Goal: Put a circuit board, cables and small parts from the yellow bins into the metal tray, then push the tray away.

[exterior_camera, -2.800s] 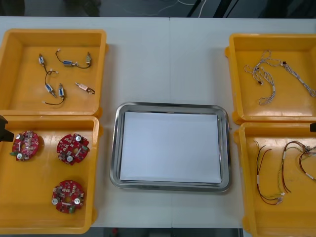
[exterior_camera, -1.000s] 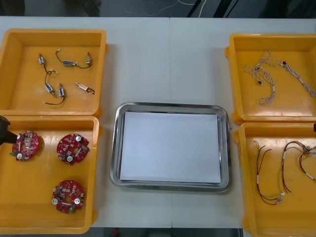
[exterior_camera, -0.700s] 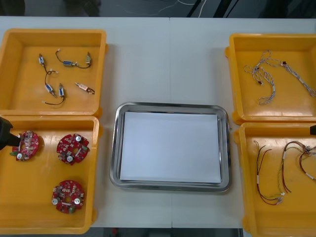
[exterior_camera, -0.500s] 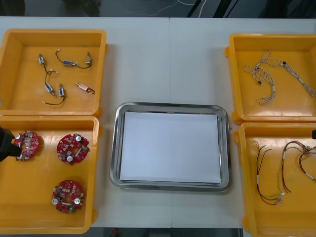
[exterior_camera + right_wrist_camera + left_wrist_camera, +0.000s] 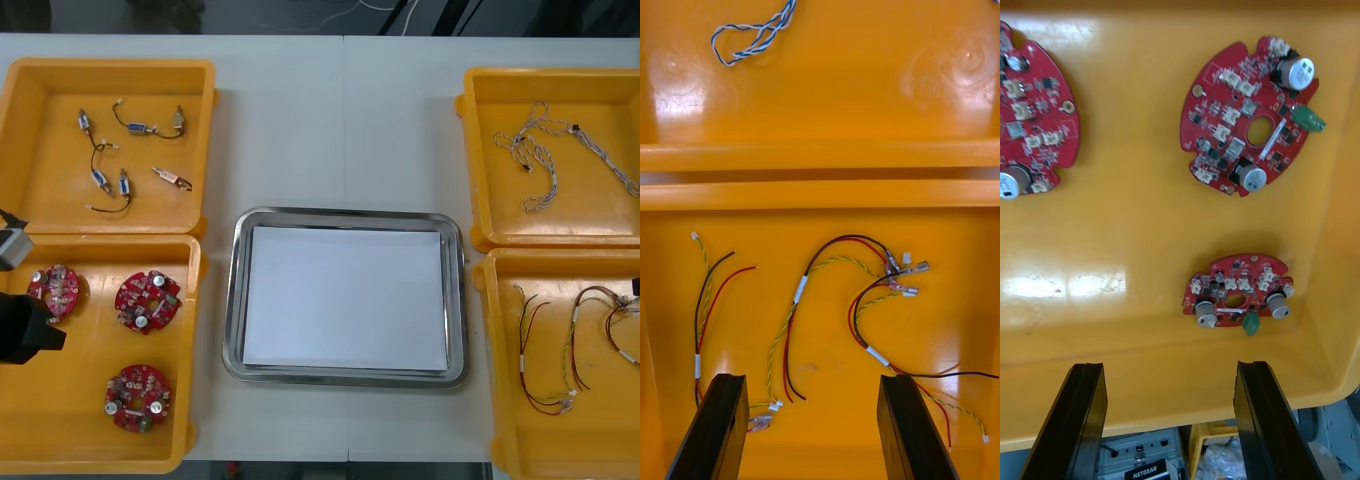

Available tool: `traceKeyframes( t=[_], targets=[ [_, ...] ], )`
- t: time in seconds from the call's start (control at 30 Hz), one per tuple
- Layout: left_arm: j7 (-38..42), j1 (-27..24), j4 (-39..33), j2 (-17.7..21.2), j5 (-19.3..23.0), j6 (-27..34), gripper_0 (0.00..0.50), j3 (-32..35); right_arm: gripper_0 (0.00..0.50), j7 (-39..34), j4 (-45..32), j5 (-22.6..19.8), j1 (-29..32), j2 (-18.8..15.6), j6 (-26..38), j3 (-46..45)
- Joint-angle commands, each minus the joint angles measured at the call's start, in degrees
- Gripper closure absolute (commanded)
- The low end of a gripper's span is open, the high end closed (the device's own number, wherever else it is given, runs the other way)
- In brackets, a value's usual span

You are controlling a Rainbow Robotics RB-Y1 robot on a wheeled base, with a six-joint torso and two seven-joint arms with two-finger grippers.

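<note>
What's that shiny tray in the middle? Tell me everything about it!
The metal tray is a rectangle with rounded corners and a raised, shiny silver rim that looks like steel. Inside it is flat and white, with nothing in it yet. It lies level on the light table, right in the middle, between the yellow bins on either side, and sits nearer the right-hand pair.

A light grey table (image 5: 300,120) is seen from steeply above, its top divided by a thin seam (image 5: 343,130) running from the far edge toward the near one. Beyond the far edge a dark floor (image 5: 250,18) is shown, across which a loose white wire (image 5: 332,14) is trailed and dark slanted bars (image 5: 440,15) are set. In the left wrist view, a device marked NETGEAR (image 5: 1142,461) is seen below table level.
</note>
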Motion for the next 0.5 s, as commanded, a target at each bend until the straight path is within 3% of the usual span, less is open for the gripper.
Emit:
traceKeyframes(
  t=[0.03, 0.5],
  targets=[
    [2.6, 4.1, -2.2, 4.0, 0.7, -3.5, 0.0, -2.5, 0.0, 4.3, -2.0, -0.7, 5.2, -2.5, -3.4, -2.0],
    [4.1, 7.0, -2.3, 8.5, -0.3, -11.0, 0.0, -8.8, 0.0, 17.0, -2.0, -0.9, 13.0, -2.6, -10.4, -2.5]
  ],
)
